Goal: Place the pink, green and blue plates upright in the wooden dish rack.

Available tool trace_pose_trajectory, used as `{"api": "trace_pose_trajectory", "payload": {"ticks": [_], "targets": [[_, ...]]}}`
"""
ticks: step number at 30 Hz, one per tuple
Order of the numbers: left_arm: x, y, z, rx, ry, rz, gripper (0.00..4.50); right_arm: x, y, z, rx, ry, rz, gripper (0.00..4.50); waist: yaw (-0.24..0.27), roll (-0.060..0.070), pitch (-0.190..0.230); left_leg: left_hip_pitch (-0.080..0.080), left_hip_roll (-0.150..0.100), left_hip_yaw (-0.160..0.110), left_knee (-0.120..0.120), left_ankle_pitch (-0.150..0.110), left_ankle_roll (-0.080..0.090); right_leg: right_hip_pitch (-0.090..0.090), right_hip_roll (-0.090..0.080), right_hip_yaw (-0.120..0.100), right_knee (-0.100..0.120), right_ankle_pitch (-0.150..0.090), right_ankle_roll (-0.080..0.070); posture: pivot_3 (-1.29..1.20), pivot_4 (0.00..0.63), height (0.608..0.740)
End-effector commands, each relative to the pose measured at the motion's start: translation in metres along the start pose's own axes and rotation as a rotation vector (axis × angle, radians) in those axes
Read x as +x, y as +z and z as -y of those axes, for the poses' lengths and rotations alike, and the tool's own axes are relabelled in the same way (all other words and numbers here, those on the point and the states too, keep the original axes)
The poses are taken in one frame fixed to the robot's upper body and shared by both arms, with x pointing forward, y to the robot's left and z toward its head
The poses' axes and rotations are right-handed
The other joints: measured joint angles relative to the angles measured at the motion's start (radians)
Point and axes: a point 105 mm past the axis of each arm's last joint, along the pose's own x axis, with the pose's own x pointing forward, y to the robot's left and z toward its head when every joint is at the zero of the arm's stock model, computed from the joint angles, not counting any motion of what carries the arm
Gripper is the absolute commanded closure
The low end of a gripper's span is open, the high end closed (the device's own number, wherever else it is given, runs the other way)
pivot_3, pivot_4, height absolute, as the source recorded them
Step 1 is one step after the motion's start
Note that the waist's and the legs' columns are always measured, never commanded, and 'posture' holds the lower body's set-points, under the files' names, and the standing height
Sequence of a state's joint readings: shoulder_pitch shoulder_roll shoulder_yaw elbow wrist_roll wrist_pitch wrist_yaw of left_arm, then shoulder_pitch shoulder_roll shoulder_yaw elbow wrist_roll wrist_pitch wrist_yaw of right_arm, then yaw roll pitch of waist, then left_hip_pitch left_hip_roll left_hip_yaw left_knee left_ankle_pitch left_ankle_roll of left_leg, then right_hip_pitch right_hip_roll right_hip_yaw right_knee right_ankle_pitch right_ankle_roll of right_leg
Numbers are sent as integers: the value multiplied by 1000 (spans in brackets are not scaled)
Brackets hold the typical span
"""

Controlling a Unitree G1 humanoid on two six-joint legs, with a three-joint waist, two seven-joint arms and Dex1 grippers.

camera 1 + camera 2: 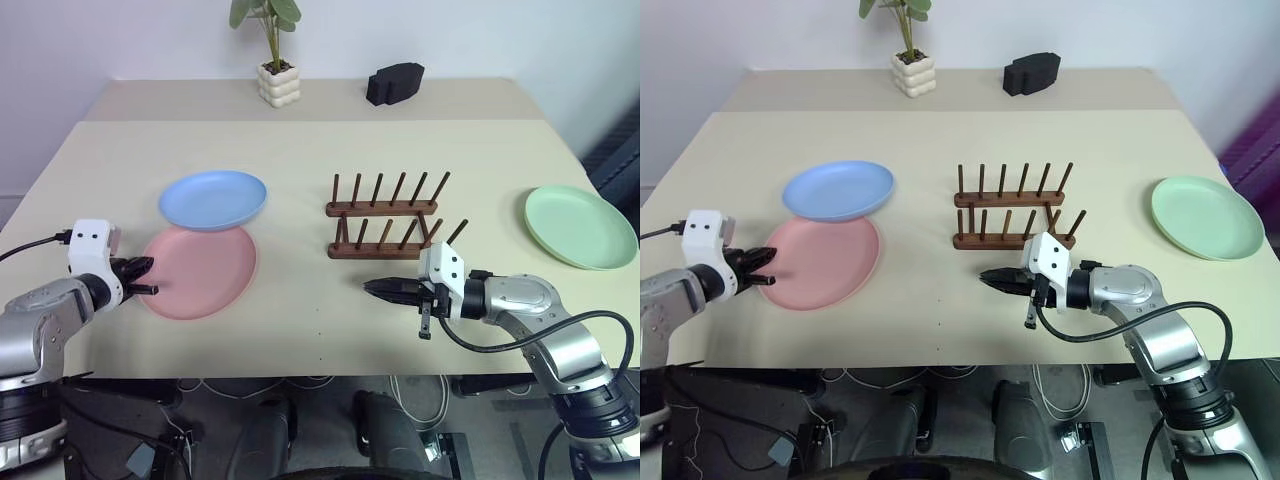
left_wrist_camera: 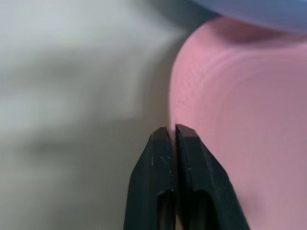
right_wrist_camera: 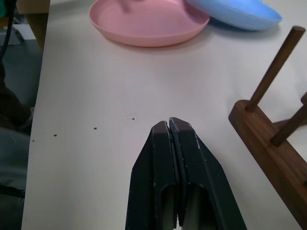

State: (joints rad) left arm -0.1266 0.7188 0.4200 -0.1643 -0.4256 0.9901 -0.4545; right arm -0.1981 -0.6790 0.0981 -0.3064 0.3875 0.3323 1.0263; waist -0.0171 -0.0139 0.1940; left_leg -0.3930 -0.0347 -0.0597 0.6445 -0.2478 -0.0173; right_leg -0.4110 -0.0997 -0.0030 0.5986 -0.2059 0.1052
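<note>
The pink plate lies flat at the left front of the table. The blue plate sits behind it, its near edge resting on the pink one. My left gripper is shut on the pink plate's left rim, and in the left wrist view its fingertips meet at that rim. The green plate lies flat at the far right. The wooden dish rack stands in the middle with no plate in it. My right gripper is shut and holds nothing. It hovers just in front of the rack, pointing left.
A potted plant and a black block stand at the back of the table. Bare tabletop lies between the pink plate and my right gripper. The table's front edge runs just below both grippers.
</note>
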Motion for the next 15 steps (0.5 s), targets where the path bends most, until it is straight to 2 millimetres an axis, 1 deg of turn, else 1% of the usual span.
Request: {"api": "trace_pose_trajectory", "payload": {"ticks": [1,4,8,10,13,15], "targets": [[-14,-9,-4,47,4,-31,4452,-1,13,3,-37,1,39,4500,1,0,0,0,0,0,0,-1,-1,0,0,0,0,0,0,0,150,736],[-27,-15,4,120,-52,-29,4452,0,13,3,-38,19,36,4500,1,0,0,0,0,0,-1,-1,-1,-1,0,0,-1,0,0,0,150,736],[-43,-15,25,215,-168,12,4452,1,15,5,-53,37,30,4500,5,0,0,-1,0,1,-1,-2,-2,-1,-2,0,-2,0,0,0,150,736],[-49,-9,35,254,-206,80,4452,1,18,6,-73,45,26,4500,9,0,0,-1,0,1,-1,-3,-4,-1,-3,0,-3,0,-1,0,150,736],[-54,-1,45,247,-257,148,4452,1,28,10,-105,51,33,4500,11,0,0,-3,0,0,-1,-3,-4,-2,-4,0,-4,0,-1,0,150,736],[-56,10,52,230,-281,218,4452,0,37,13,-113,55,46,4500,9,0,0,-5,0,0,-1,-3,-4,-3,-4,0,-4,0,-1,0,150,736]]}}
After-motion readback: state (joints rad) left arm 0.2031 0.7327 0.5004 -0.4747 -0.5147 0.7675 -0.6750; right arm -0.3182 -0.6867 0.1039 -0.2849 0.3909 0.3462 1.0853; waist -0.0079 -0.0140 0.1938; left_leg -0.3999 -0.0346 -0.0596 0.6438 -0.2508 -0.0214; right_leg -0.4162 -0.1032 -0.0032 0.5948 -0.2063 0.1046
